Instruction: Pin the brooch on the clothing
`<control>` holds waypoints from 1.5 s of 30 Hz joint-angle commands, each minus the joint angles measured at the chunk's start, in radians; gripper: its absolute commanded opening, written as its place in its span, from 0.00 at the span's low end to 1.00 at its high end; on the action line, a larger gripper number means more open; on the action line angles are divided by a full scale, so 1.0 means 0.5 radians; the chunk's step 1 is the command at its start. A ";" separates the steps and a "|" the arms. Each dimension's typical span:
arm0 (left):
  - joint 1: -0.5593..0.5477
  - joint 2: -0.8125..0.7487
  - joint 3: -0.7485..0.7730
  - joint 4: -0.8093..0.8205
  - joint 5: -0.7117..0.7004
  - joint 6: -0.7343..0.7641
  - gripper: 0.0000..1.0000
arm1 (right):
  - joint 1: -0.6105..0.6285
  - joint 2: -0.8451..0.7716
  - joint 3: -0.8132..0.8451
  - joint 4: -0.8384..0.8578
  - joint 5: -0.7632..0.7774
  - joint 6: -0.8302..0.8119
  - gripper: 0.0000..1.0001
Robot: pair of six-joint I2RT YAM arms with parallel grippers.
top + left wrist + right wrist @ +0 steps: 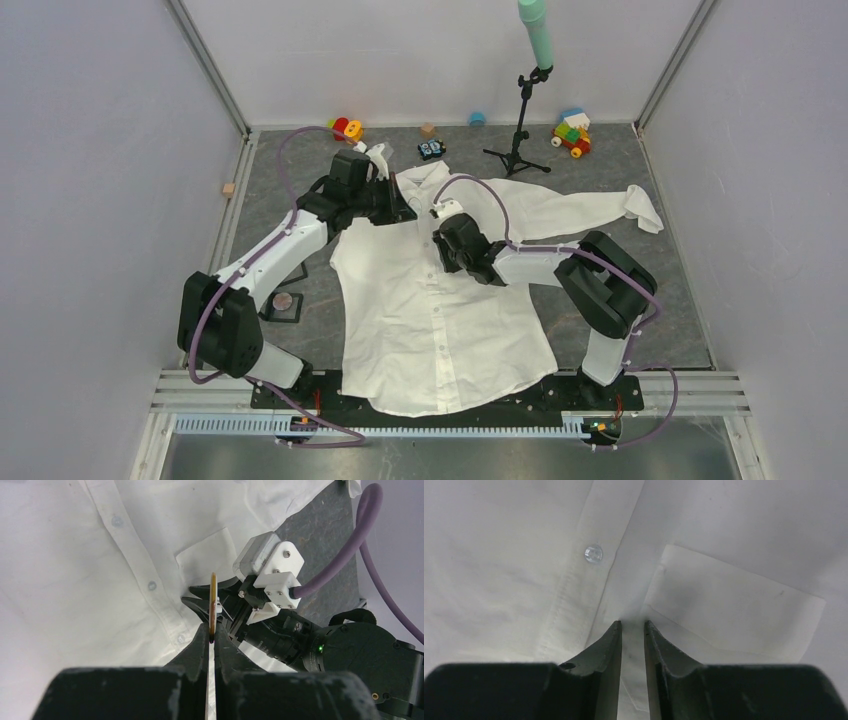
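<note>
While the left end effector (211,636) has the brooch (213,600) clamped edge-on between its closed fingers, sticking straight up past the tips, the right end effector (633,625) is down on the shirt (440,320). Its fingers are narrowed to a slit, with the fabric lying flat beneath them, not yet pinched. They sit between the button (593,553) strip and the near corner of the chest pocket (734,615). The shirt itself lies flat and face up on the table (660,290), collar at the far end, one sleeve flung out to the right.

So my read is we're at the actual pinning step: one side tents the cloth, the other brings the pin in. In the left wrist view the brooch is just beside the right fingers, but I can't tell if it's touching fabric yet, and I can't make out the pin or clasp at all.

How I'd do it well:
- pinch a fold and hold it taut and raised so the pin only catches the top layer, not the back of the shirt
- come in low and along the fold, not straight down into the table
- go slow, since this fabric looks thin and will just slide or bunch if shoved
- don't let go of the brooch until it's clearly caught

Biggest risk I see is the two sets of fingers bumping, since they're really crowded there.
</note>
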 commanded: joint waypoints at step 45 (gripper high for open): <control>-0.088 0.022 0.133 -0.259 -0.143 0.257 0.02 | -0.012 0.192 0.183 -0.194 0.087 -0.044 0.32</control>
